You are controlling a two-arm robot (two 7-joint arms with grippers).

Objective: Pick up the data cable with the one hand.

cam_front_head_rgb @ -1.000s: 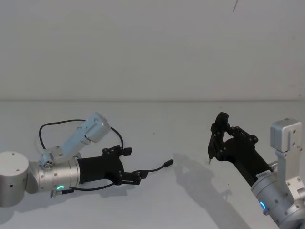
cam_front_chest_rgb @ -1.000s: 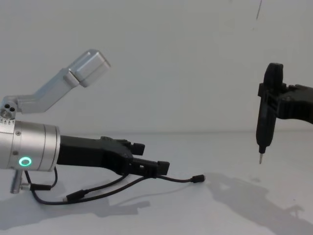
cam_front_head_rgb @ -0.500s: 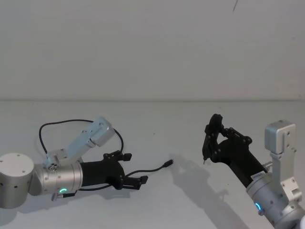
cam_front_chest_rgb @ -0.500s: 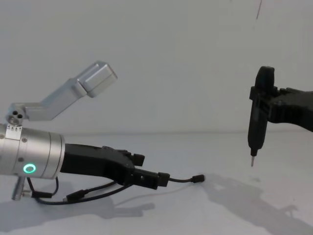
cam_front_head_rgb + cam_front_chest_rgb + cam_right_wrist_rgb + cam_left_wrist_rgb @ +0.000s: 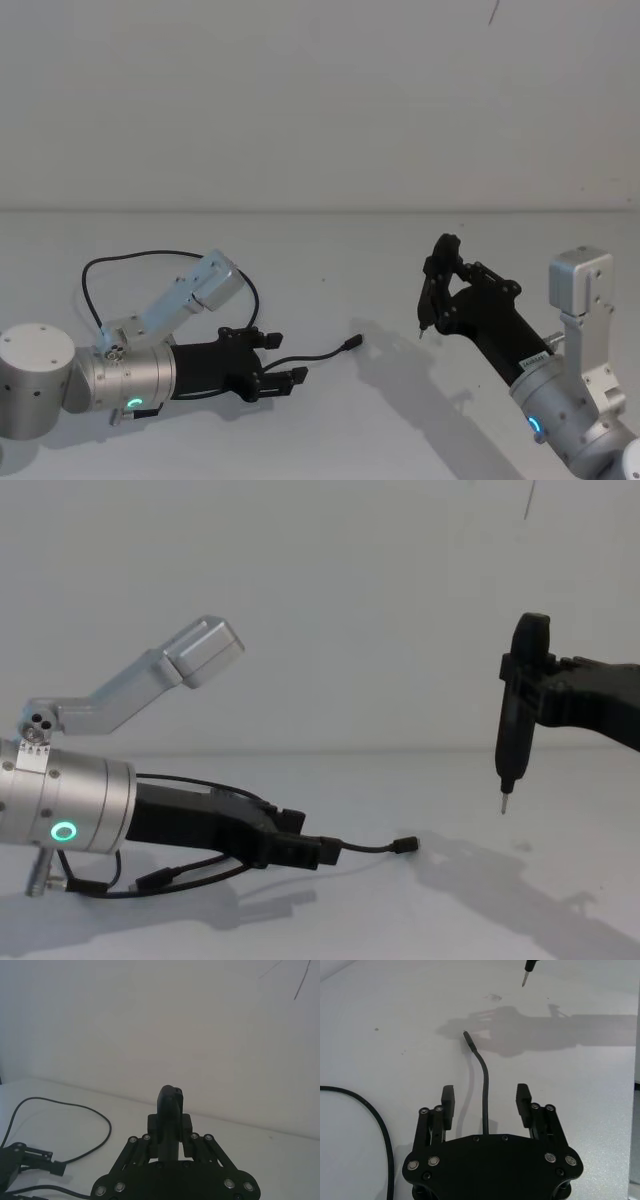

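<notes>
Left gripper [image 5: 284,358] hung low over the white table [image 5: 400,440], jaws spread astride the data cable [image 5: 320,353]; right gripper [image 5: 450,275] clamped a black tool [image 5: 427,310]. Far wall [image 5: 320,100] was plain white.

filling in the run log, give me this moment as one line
phase: pre-grasp | left gripper: open, straddling data cable behind its plug | right gripper: shut on pin-tipped tool, raised

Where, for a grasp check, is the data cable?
In the head view's left, the data cable lies on the table between the left hand's open fingers, plug just beyond.
</notes>
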